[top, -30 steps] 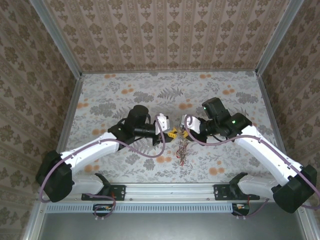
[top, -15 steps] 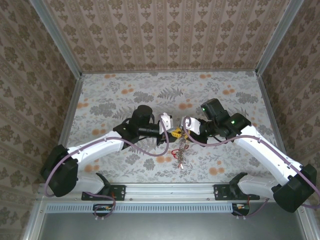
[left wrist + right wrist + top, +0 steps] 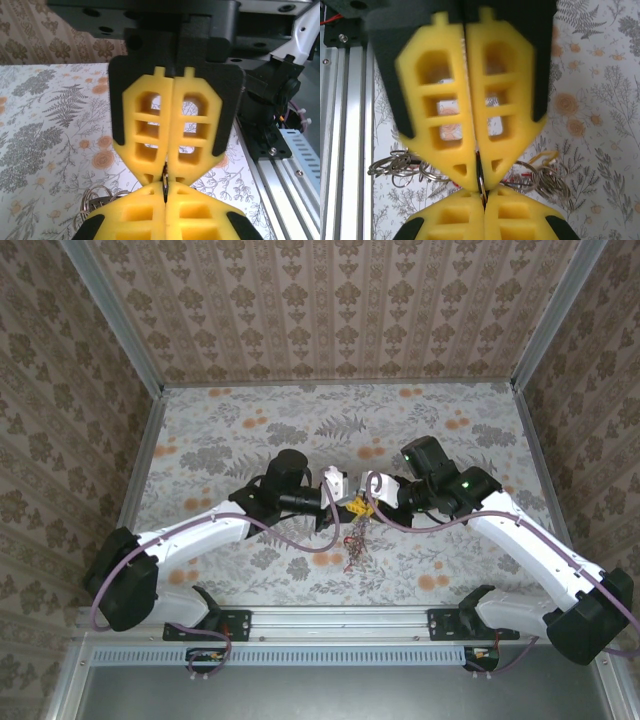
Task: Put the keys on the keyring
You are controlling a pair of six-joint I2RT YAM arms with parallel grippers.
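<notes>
My two grippers meet tip to tip above the middle of the table, the left gripper (image 3: 346, 503) facing the right gripper (image 3: 364, 502). Both are shut. A thin silver edge of the keyring (image 3: 481, 183) is pinched in the seam where the two pairs of yellow fingers touch, also seen as the keyring (image 3: 164, 182) from the left wrist. Below them hangs a bunch of keys (image 3: 353, 543) on small rings. In the right wrist view small rings (image 3: 400, 167) spread left and more rings (image 3: 547, 177) right, with red bits among them.
The floral table (image 3: 250, 430) lies below, walled by patterned panels. An aluminium rail (image 3: 330, 623) runs along the near edge by the arm bases. The right arm's black body (image 3: 270, 100) stands close behind the fingers in the left wrist view.
The left gripper has moved right until its tips touch the right gripper's, and it has closed. The hanging bunch of keys has swung slightly left. The right arm has barely moved.
</notes>
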